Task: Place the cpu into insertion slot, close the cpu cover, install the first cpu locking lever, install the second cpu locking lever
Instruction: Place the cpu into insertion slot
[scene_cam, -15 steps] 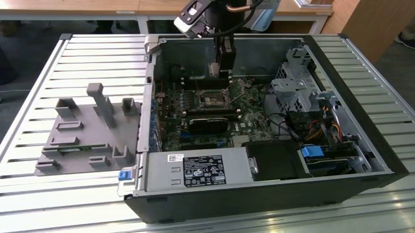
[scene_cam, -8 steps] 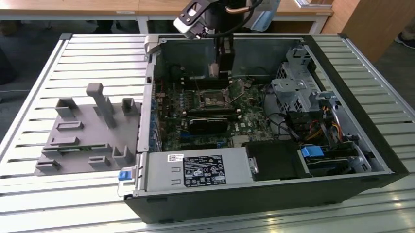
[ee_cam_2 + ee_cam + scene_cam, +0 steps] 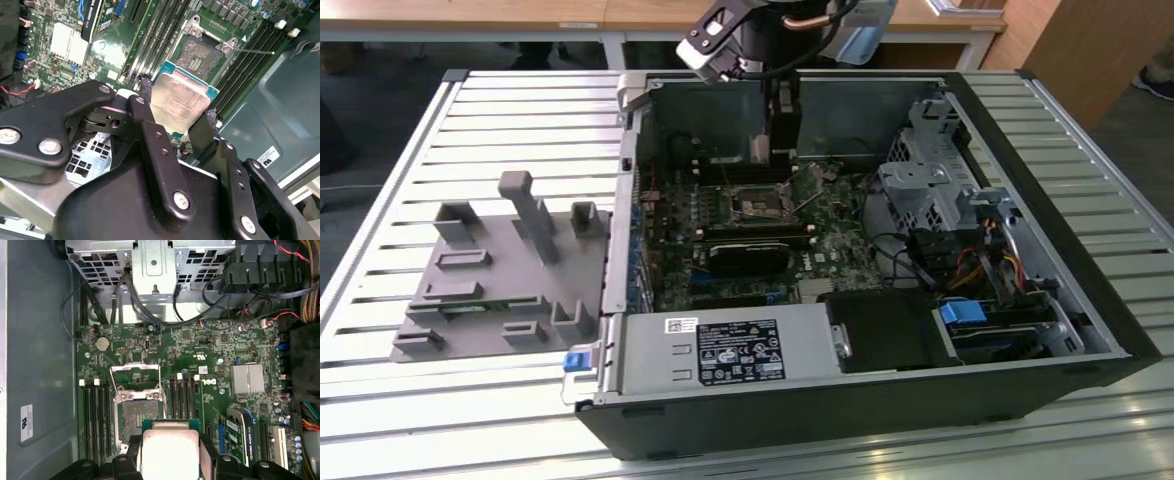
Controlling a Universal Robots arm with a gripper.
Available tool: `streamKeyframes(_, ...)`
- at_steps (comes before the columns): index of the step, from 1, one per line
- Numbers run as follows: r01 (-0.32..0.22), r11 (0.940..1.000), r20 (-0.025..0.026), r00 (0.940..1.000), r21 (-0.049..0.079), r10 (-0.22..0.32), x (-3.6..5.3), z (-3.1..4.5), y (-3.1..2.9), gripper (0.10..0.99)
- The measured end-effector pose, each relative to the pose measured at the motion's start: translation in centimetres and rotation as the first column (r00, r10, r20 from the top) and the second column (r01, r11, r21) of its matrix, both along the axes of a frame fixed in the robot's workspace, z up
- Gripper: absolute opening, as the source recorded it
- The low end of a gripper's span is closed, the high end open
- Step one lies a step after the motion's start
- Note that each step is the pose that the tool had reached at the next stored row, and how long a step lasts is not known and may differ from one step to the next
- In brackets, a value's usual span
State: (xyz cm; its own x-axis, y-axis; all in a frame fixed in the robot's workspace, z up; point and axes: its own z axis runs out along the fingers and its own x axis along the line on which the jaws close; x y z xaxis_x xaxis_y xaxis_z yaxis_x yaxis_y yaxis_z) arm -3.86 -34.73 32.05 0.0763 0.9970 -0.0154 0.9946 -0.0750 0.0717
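Down in that open computer case [image 3: 881, 410], what's your end effector [image 3: 175, 102] doing rn? — pcnoob

Clamped on the cpu [image 3: 181, 99]. Fingers [image 3: 202, 131] are pinching two opposite edges, metal top facing up. It's not seated yet, it hangs in the air over the motherboard [image 3: 210, 350]. — me

Which way is the insertion slot [image 3: 139, 416] from the chip? — pcnoob

Pretty much straight down, I reckon. In both wrist views the slot's dark centre peeks out just past one edge of the cpu. Those two cams seem to look from roughly opposite sides, so my guess is the gap is mostly height, not sideways offset. In the exterior view the end effector sits above the slot as well. The chip's edges look parallel to the slot's metal border, so no twist that I can spot. — me

Cover in the way? — pcnoob

Nope. The cpu cover [image 3: 134, 368] is flipped open, tipped back off one side of the slot, and the contacts are bare. Nothing sits between chip and slot as far as I can tell. — me
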Motion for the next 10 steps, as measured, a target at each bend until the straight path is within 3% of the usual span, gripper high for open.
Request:
streamKeyframes(6,-0.089,0.9961,0.0001,0.9961,0.0,0.089,-0.01,-0.47,0.02,0.545)
streamKeyframes(10,-0.106,0.9944,0.0,0.9944,0.0,0.106,-0.01,-0.86,0.26,0.545)
